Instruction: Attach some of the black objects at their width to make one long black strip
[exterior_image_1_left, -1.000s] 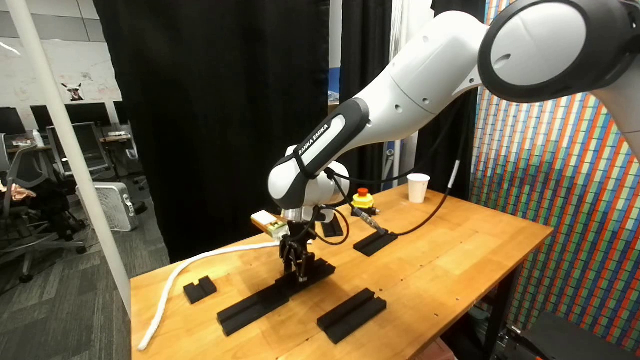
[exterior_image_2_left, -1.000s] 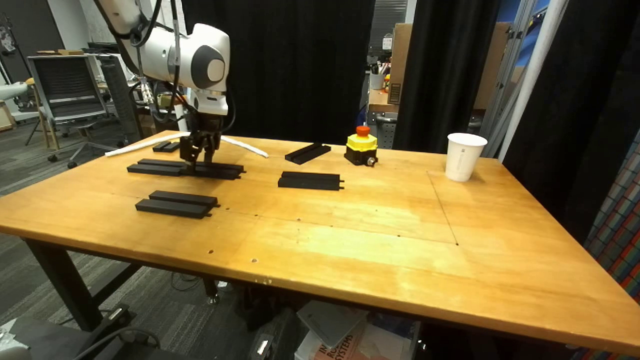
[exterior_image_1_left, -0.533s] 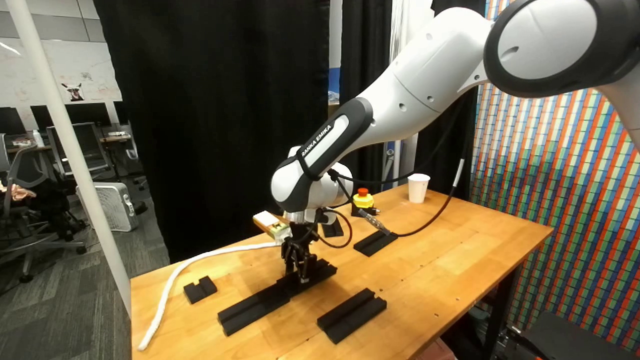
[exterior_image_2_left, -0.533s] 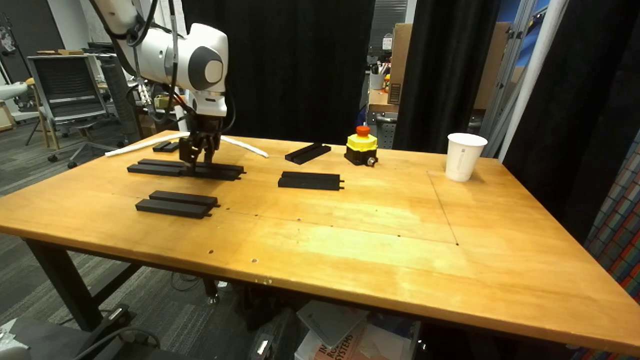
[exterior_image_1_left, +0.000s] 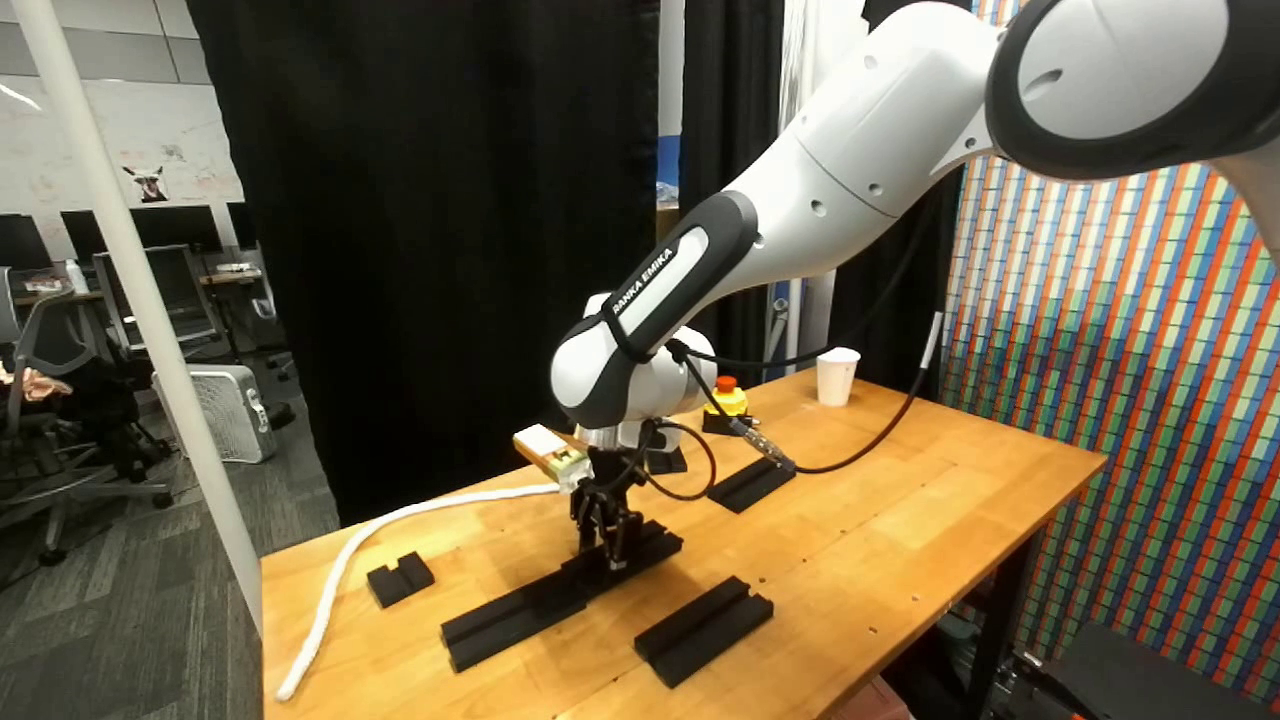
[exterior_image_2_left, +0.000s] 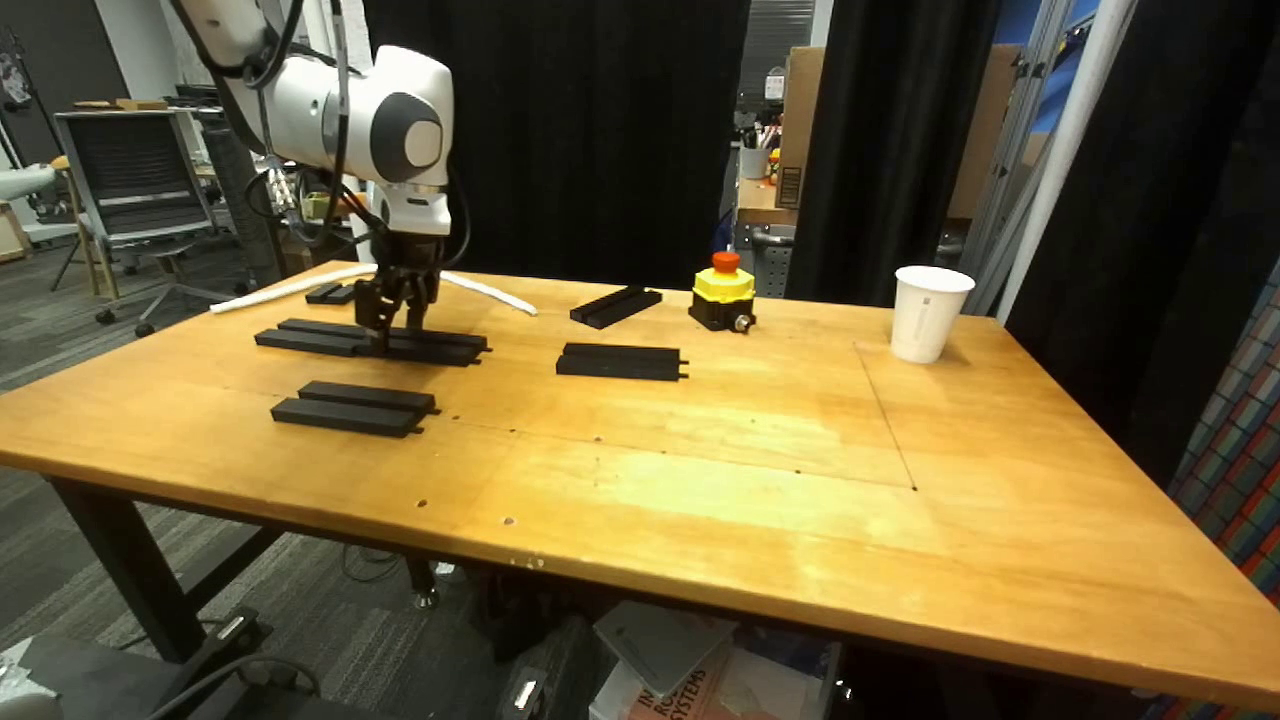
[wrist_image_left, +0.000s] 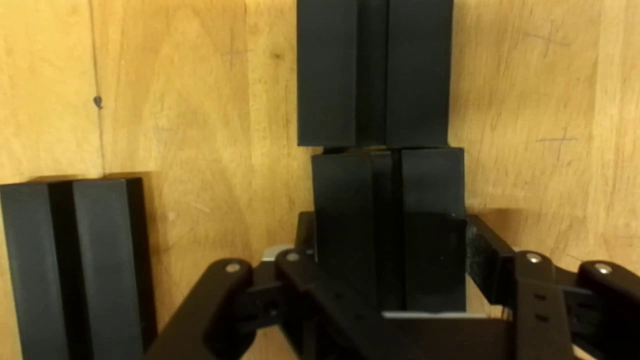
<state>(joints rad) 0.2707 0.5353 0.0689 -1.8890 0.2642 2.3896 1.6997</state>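
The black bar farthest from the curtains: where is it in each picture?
In an exterior view, that black bar lies low, just right of the middle.
In an exterior view, that black bar lies on the left, just below middle height.
In the wrist view, that black bar sits bottom left, partly cut off.
Landmark in all: the gripper, shut on a second bar.

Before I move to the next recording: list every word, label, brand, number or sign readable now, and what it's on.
"RANKA EMIKA": robot arm; any letter before the R is unclear.
"SYSTEMS": printed cover under the table; its other letters are unclear.
Too small or blurred to read: markings on the white cup, cardboard box and whiteboard.
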